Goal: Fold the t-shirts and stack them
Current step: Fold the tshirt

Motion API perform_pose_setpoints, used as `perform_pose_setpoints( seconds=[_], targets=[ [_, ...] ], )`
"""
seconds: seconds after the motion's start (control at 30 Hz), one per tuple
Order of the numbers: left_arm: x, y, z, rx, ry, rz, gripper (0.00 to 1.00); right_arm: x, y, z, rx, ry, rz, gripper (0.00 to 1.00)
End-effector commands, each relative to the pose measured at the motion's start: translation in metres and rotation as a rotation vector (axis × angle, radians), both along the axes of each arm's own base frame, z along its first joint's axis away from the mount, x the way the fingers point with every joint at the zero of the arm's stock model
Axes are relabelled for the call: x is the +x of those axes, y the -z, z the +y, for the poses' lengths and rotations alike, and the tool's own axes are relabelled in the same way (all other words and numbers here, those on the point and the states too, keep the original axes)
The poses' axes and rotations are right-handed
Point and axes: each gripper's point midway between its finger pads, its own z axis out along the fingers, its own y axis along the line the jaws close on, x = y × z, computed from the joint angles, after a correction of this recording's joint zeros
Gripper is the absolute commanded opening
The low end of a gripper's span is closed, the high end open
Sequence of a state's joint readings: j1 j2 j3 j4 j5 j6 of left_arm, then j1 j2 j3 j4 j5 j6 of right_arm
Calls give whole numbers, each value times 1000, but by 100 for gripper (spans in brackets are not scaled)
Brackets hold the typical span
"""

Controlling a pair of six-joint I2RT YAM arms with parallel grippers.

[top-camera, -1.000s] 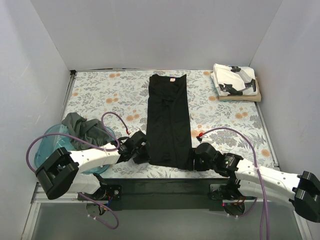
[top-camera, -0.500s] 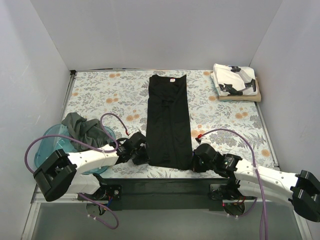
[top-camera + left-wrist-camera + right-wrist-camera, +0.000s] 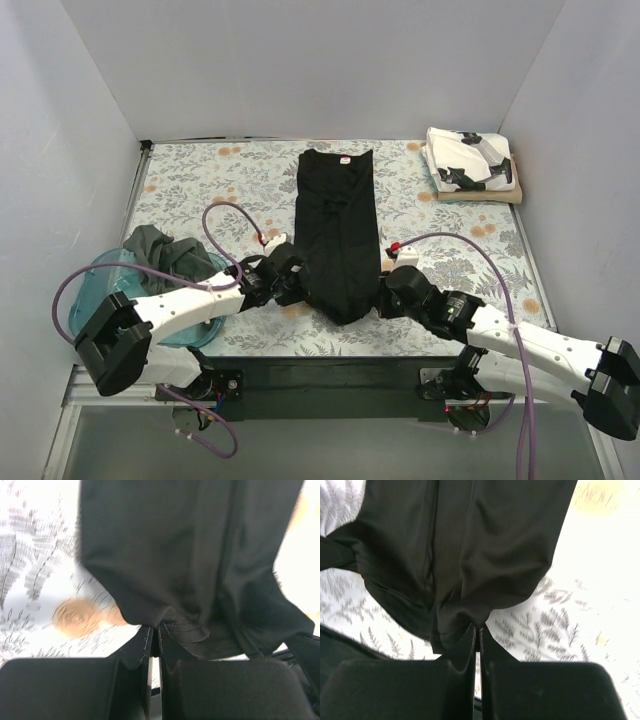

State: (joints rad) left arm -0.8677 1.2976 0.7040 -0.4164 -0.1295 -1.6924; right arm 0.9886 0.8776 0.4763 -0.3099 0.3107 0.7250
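Observation:
A black t-shirt (image 3: 337,225) lies lengthwise down the middle of the floral table, folded into a narrow strip, its neck label at the far end. My left gripper (image 3: 296,279) is shut on its near left hem corner (image 3: 175,625). On the near right corner (image 3: 465,620) my right gripper (image 3: 378,292) is shut. Both corners are lifted off the table, so the near hem sags to a point between them. A dark grey-green t-shirt (image 3: 165,255) lies crumpled at the left. A folded white t-shirt with black print (image 3: 468,160) rests on a tan t-shirt (image 3: 490,196) at the far right.
A translucent blue tub (image 3: 100,290) sits at the near left under the grey-green shirt. Grey walls close in the table on three sides. A black bar (image 3: 330,375) runs along the near edge by the arm bases. Purple cables loop off both arms.
My right gripper has shut on the hem corner. Both grippers have risen and moved away from the near edge, pulling the black shirt's near end up off the table.

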Motion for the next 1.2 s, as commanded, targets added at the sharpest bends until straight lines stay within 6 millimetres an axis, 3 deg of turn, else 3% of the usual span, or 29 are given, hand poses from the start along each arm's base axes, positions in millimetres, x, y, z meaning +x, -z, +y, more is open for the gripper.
perform_pose_setpoints(
  seconds=[0.0, 0.03, 0.07, 0.13, 0.2, 0.23, 0.27, 0.43, 0.47, 0.5, 0.57, 0.63, 0.67, 0.7, 0.73, 0.77, 0.83, 1.17],
  targets=[
    [31, -22, 3, 51, -55, -97, 0, 37, -32, 4, -17, 44, -124, 1],
    [42, -30, -3, 40, -59, -115, 0, 44, -46, 11, 8, 42, -141, 1],
    [48, -33, -5, 48, -51, -126, 0, 53, -44, 9, -18, 41, -139, 1],
    [64, -32, -4, 75, -68, -133, 0, 65, -60, 21, 27, 12, -157, 1],
    [84, -45, -7, 71, -84, -156, 0, 82, -63, 20, 17, 18, -162, 1],
    [91, -40, -7, 87, -88, -144, 0, 87, -66, 22, 29, 10, -161, 1],
    [105, -52, -7, 60, -106, -156, 0, 101, -74, 22, 36, 30, -172, 1],
    [146, -61, -8, -2, -114, -151, 0, 140, -92, 19, 22, 43, -207, 1],
    [155, -57, -6, -8, -118, -136, 0, 146, -86, 21, 11, 39, -191, 1],
    [164, -67, -9, -29, -115, -155, 0, 156, -98, 23, 24, 40, -211, 1],
    [177, -69, -7, -29, -110, -163, 0, 172, -93, 20, 15, 42, -193, 1],
    [190, -74, -12, -37, -85, -174, 0, 185, -102, 24, 30, 26, -202, 1],
    [196, -76, -11, -40, -88, -181, 0, 194, -96, 19, 21, 37, -184, 1],
    [201, -71, -11, -33, -85, -173, 0, 200, -96, 19, 23, 38, -183, 1],
    [208, -78, -13, -43, -84, -187, 0, 209, -105, 19, 38, 39, -195, 1],
    [213, -76, -11, -39, -83, -187, 0, 216, -99, 18, 27, 36, -185, 1],
    [225, -74, -12, -43, -77, -185, 0, 228, -106, 20, 37, 38, -196, 1],
    [277, -50, -8, -49, -64, -161, 0, 284, -80, 12, 59, 14, -127, 1]
  ],
)
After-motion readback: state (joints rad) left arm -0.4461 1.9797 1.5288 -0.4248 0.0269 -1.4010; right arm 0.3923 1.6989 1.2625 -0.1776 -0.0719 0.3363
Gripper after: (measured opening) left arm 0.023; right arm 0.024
